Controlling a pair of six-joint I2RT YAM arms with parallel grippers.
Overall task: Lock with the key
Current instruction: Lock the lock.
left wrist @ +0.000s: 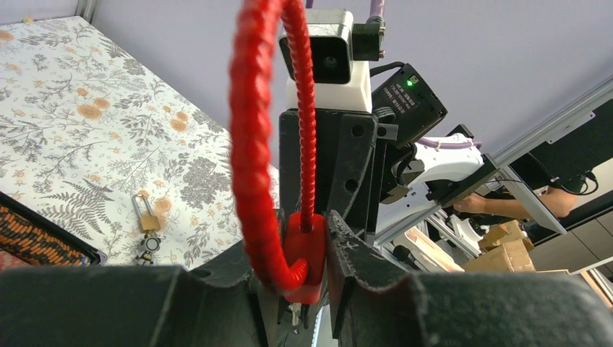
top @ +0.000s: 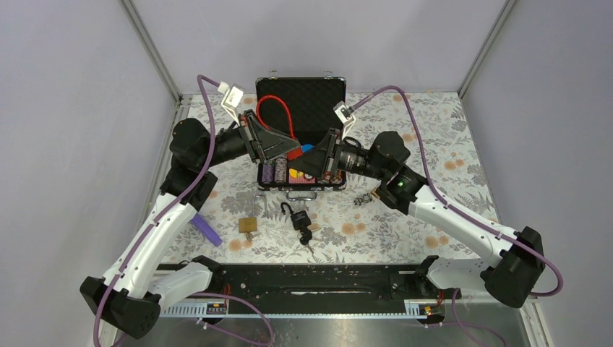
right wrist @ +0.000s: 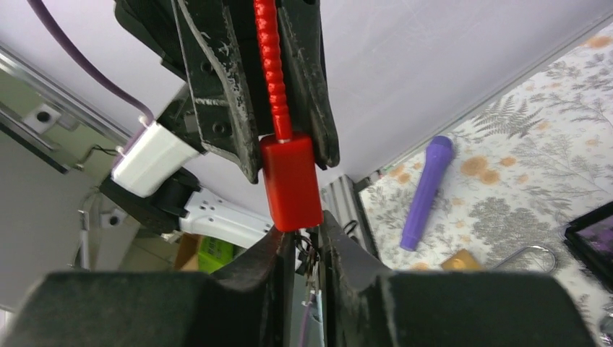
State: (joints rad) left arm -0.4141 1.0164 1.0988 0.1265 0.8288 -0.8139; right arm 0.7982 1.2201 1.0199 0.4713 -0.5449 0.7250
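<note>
A red cable lock is held in the air over the open black case [top: 300, 94]. Its red body [top: 294, 153] sits between my two grippers, and its ribbed red cable [top: 275, 108] loops up behind. My left gripper [top: 278, 148] is shut on the red body [left wrist: 302, 253]; the left wrist view shows both fingers pressed on its sides [left wrist: 303, 238]. My right gripper [top: 318, 157] meets the body's lower end [right wrist: 291, 181]. It is shut [right wrist: 302, 242] on a dark key with a ring [right wrist: 307, 253], which sits at the body's underside. The keyhole is hidden.
The case holds poker chips [top: 275, 172]. On the flowered table in front lie a brass padlock [top: 248, 224], a black padlock with keys [top: 298, 217], a small padlock with keys [top: 363, 196] and a purple cylinder [top: 209, 231]. The arm bases stand at the near edge.
</note>
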